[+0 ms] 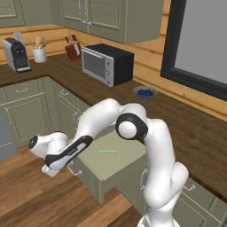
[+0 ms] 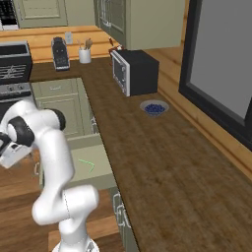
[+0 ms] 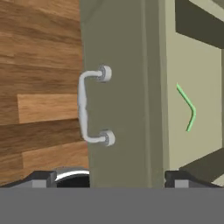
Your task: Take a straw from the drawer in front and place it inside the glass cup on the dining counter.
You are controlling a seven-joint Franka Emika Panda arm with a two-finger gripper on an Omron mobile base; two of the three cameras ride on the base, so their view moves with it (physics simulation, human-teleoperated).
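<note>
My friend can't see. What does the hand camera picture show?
An open sage-green drawer seen from above, its silver handle sticking out over a wood floor. Inside lies a thin light-green straw with a bend in it. The two dark fingers stand wide apart at the bottom, holding nothing.

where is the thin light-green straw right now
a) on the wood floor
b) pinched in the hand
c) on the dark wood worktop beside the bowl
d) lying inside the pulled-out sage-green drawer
d: the thin light-green straw lies on the floor of the open sage-green drawer, apart from the open hand.
</note>
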